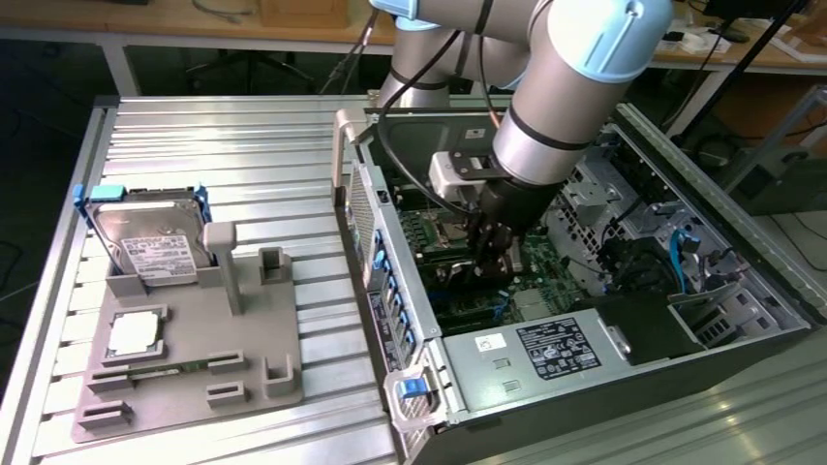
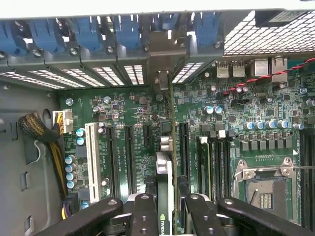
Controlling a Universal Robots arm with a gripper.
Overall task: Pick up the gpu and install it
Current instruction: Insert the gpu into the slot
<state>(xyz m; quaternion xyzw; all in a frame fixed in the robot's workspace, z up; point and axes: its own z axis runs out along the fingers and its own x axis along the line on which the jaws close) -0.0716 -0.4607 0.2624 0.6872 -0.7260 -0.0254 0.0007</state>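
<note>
The gpu (image 2: 165, 169) appears edge-on in the wrist view, a thin green card with a dark cooler, standing upright over the motherboard (image 2: 133, 113). Its silver end bracket (image 2: 161, 61) reaches up to the case's rear slot openings. My gripper (image 2: 166, 209) is shut on the card, one black finger (image 2: 142, 211) on each side. In the exterior view the gripper (image 1: 498, 242) is lowered deep inside the open computer case (image 1: 543, 354), just above the board, and the card there is mostly hidden by the fingers.
Black expansion slots and a white slot (image 2: 91, 157) flank the card; the CPU socket (image 2: 266, 182) is nearby. Blue latches (image 2: 88, 32) line the case's rear wall. On the exterior view's left, a grey holder (image 1: 194, 358) carries a hard drive (image 1: 149, 242) and a processor (image 1: 136, 334).
</note>
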